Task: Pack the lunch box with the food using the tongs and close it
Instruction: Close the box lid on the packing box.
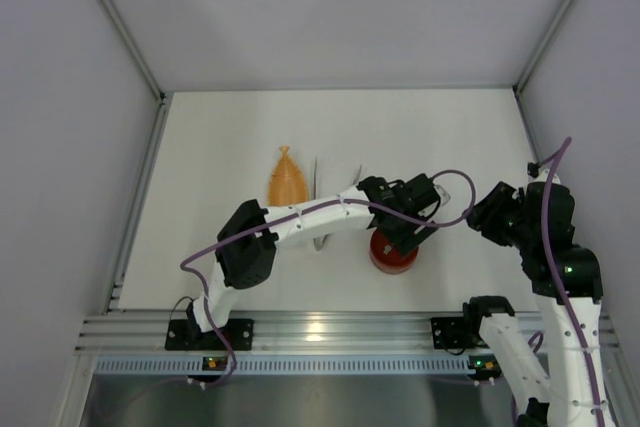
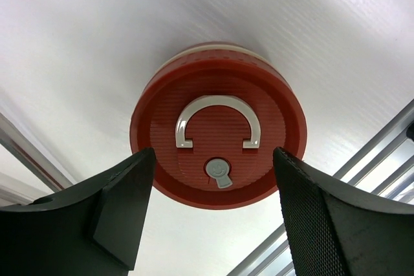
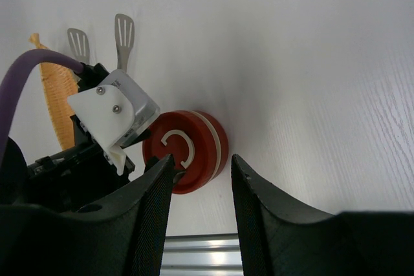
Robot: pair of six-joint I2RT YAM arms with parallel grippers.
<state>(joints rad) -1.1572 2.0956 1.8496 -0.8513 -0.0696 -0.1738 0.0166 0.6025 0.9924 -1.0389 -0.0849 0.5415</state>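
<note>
The lunch box (image 2: pixel 218 127) stands on the white table with its red lid on; the lid's white curved mark faces up. It also shows as the red lunch box (image 1: pixel 393 254) and lunch box (image 3: pixel 187 150). My left gripper (image 2: pixel 213 208) hovers just above it, open, its fingers (image 2: pixel 123 205) touching nothing. My right gripper (image 3: pixel 202 182) is open and empty, a little to the right of the box. The silver tongs (image 1: pixel 316 179) lie on the table, and their flat tongs tips (image 3: pixel 123 30) point away. No food shows.
An orange mesh bag (image 1: pixel 287 179) lies left of the tongs. The left arm (image 1: pixel 300 222) reaches across the tongs toward the box. Aluminium rails (image 1: pixel 320 332) run along the near table edge. White walls close in the sides and back.
</note>
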